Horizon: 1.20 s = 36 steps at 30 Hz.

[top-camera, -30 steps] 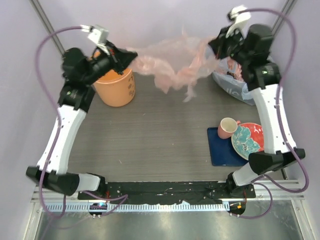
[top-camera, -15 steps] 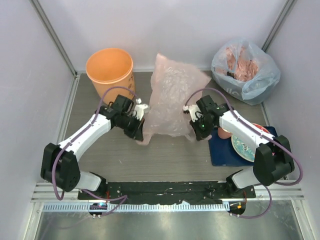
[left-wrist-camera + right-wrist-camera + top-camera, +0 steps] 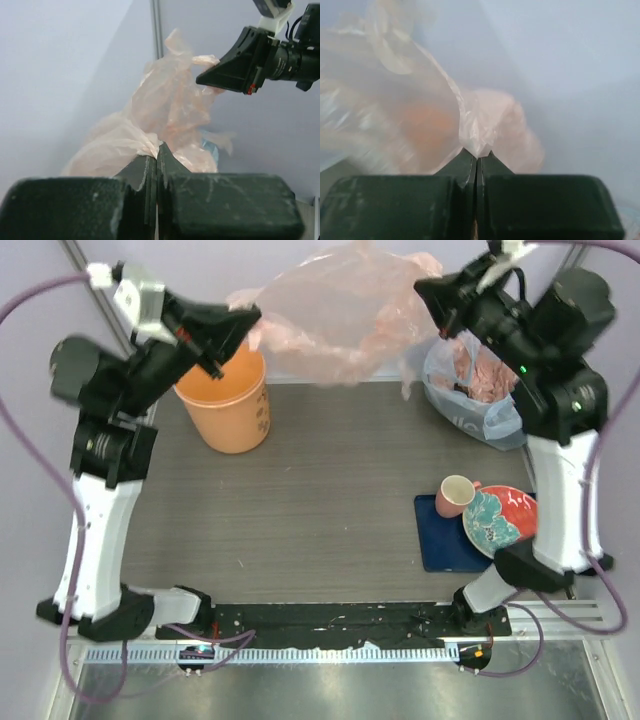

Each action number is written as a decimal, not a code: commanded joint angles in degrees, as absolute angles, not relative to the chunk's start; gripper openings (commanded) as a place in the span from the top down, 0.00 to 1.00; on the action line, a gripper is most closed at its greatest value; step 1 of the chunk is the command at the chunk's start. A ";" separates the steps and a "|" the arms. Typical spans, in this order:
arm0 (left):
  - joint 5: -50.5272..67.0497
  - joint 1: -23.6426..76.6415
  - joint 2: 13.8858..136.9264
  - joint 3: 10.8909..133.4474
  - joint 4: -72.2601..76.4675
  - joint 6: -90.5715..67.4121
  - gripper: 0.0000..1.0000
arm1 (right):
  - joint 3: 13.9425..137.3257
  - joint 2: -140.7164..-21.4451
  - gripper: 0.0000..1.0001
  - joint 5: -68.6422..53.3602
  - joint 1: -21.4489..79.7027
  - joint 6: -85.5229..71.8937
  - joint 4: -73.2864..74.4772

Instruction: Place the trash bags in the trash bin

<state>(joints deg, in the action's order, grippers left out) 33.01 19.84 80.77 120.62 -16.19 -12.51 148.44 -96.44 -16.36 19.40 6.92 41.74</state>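
Note:
The pale-pink trash bag [image 3: 340, 320] hangs stretched in the air at the back of the table, held between both grippers. My left gripper [image 3: 250, 318] is shut on its left edge, high above the orange trash bin [image 3: 232, 405]. My right gripper [image 3: 425, 288] is shut on its right edge, high up. In the left wrist view the bag [image 3: 160, 110] bunches out of the shut left gripper [image 3: 158, 146], with the right gripper [image 3: 200, 79] opposite. In the right wrist view a pinch of the bag [image 3: 480, 125] sits in the shut right gripper [image 3: 478, 156].
A bluish-clear sack [image 3: 475, 390] stuffed with pink plastic stands at the back right, under the right arm. A pink cup [image 3: 456, 495] and a patterned plate [image 3: 500, 518] rest on a blue mat [image 3: 445, 540] at the right. Walls close in on both sides.
Half a second ago both grippers were a little lower, with the bag held in the air between them. Now both arms are raised high and the bag hangs between them, over towards the bin.

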 commanded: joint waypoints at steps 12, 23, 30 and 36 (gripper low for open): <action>37.86 26.37 79.27 63.71 -59.22 12.74 1.00 | 68.62 -73.40 0.99 -21.30 25.05 18.46 58.17; 40.37 21.45 76.98 102.35 -18.61 -17.65 1.00 | 124.65 -84.53 0.99 -17.85 23.47 4.41 47.12; 36.22 23.37 67.43 95.72 3.95 -15.31 1.00 | 125.20 -81.42 0.99 -20.30 24.08 0.26 33.59; 32.19 26.18 68.08 67.55 -25.71 2.80 1.00 | 77.33 -68.45 0.99 -10.85 24.35 12.37 35.04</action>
